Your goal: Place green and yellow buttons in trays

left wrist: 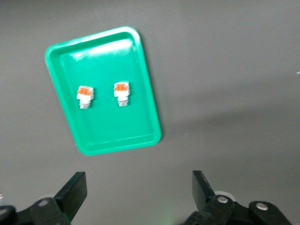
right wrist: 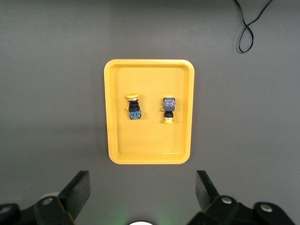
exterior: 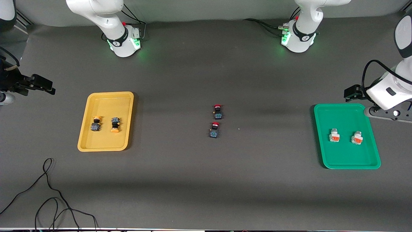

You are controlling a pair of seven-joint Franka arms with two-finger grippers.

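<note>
Two orange-yellow-capped buttons (exterior: 96,123) (exterior: 115,125) lie in the yellow tray (exterior: 106,141) at the right arm's end; they also show in the right wrist view (right wrist: 134,107) (right wrist: 168,110) in that tray (right wrist: 149,145). Two whitish buttons with orange-red faces (exterior: 334,135) (exterior: 357,138) lie in the green tray (exterior: 346,158) at the left arm's end, and in the left wrist view (left wrist: 85,97) (left wrist: 122,93) in that tray (left wrist: 117,136). My left gripper (left wrist: 139,192) is open and empty, high beside the green tray. My right gripper (right wrist: 140,192) is open and empty, high beside the yellow tray.
Two dark buttons with red caps (exterior: 218,111) (exterior: 214,130) lie mid-table between the trays. A loose black cable (exterior: 48,193) curls on the table nearer the front camera than the yellow tray. The arm bases (exterior: 124,42) (exterior: 297,38) stand at the back.
</note>
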